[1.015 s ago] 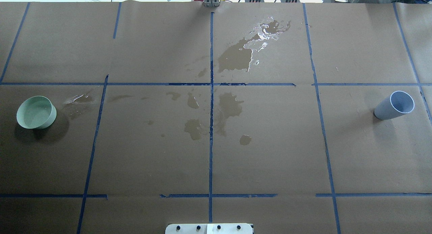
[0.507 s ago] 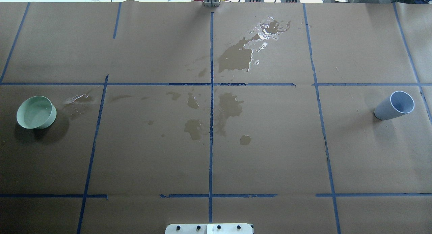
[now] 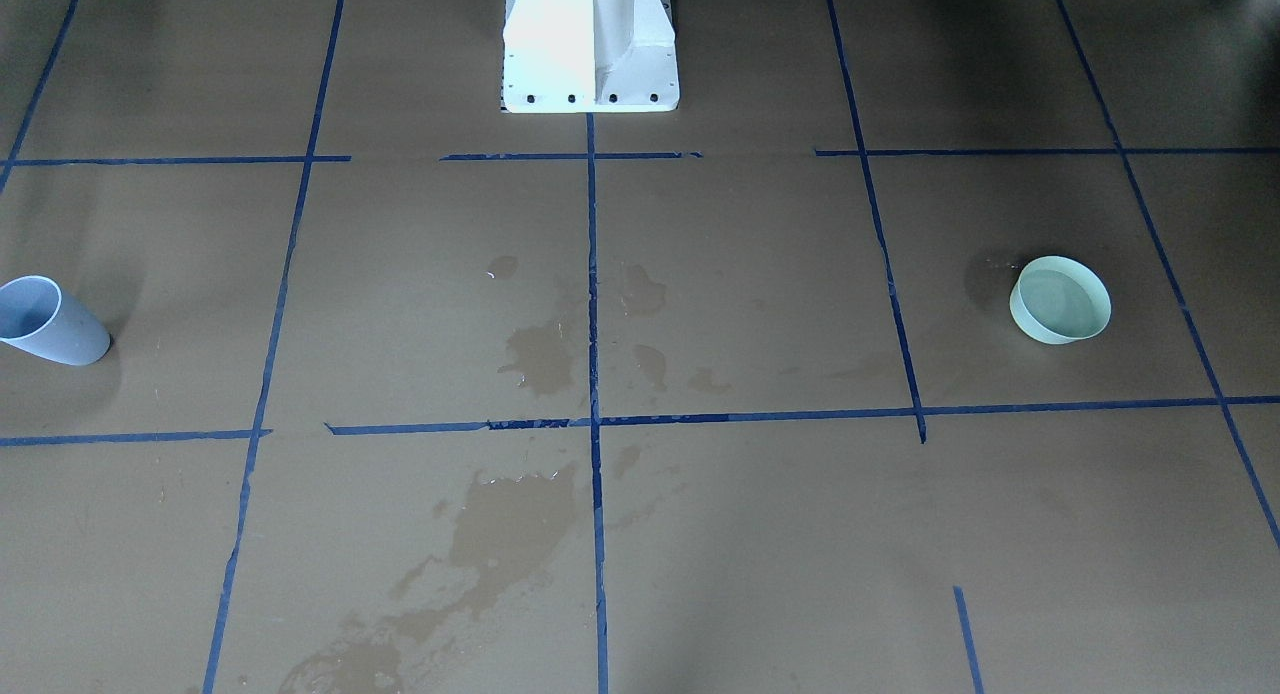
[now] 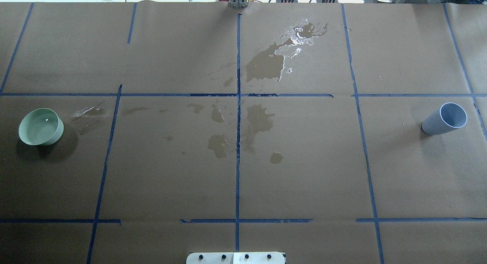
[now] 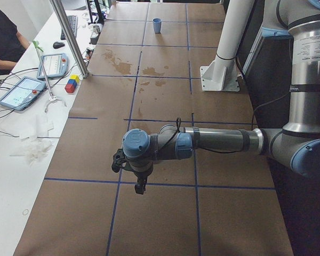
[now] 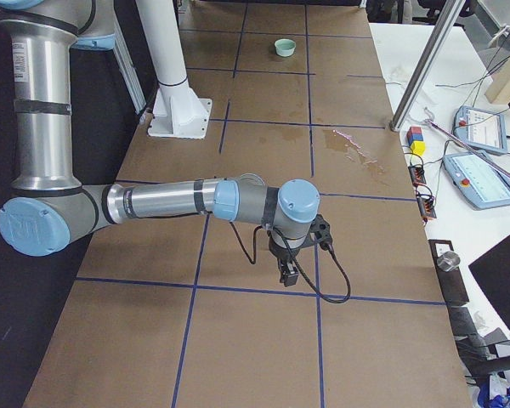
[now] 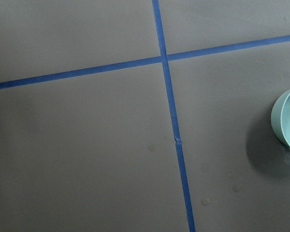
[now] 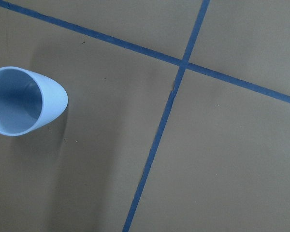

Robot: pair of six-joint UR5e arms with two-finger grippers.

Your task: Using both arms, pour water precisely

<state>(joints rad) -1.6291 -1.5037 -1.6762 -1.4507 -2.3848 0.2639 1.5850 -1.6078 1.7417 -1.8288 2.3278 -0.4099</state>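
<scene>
Can't tell open or clenched on left gripper, seen only from the side view, hanging over brown paper [image 4: 159, 172]. Green bowl [image 4: 58, 134] off to its side, at the right edge of the left wrist view, not underneath. Holds the water [image 4: 37, 126], shallow, glinting. Likely light, rigid, sloshy: grip the wall near the rim, keep level, tilt slowly. Wet spill [image 4: 266, 64] mid-table, well apart from both grippers. Blue cup [image 4: 437, 125] upright, off to the side of right gripper [image 6: 287, 276], at the left edge of its wrist view. Jaw state there: can't tell either. Light, tippy: pinch mid-body.
</scene>
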